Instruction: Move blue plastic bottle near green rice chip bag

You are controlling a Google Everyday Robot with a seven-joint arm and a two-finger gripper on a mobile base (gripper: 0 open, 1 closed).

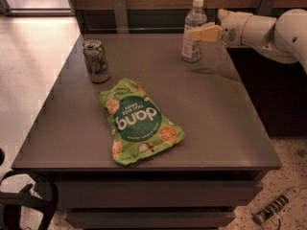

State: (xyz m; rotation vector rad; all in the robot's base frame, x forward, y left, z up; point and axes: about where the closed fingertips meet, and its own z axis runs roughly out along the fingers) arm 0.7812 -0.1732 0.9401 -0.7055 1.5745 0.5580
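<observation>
Warm, fairly dim indoor light fills the scene. The gripper, pale and well lit, hovers at the bottle by the table's far right edge. Far to its left the floor glows brightest, with light spilling in from that side. Below the gripper the table carries a soft sheen and faint reflections, and deep shadow lies beneath the tabletop.
</observation>
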